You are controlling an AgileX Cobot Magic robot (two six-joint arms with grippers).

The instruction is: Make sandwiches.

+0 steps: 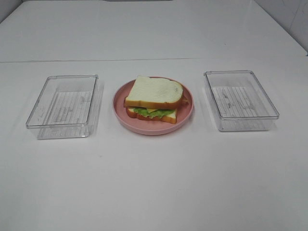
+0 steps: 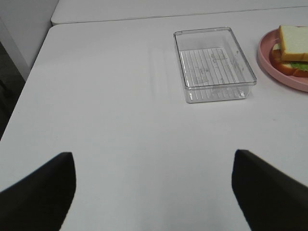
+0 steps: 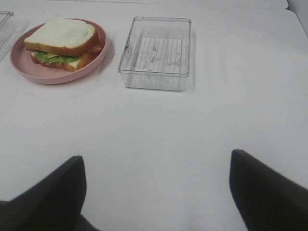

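White table (image 1: 154,183) fills the frame; sandwich (image 1: 155,100) on pink plate (image 1: 120,109) at centre, between two clear trays (image 1: 63,106); left gripper (image 2: 154,192) and right gripper (image 3: 156,192) spread wide, empty.

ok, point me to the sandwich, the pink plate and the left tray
sandwich (image 1: 156,89), exterior high view, on the top bread slice.
pink plate (image 1: 153,130), exterior high view, on its bare front rim.
left tray (image 1: 32,117), exterior high view, on its left wall rim.

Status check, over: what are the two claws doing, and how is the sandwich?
Left gripper open, empty. Right gripper open, empty. Sandwich stacked on pink plate, between two clear trays. Nothing in the way.
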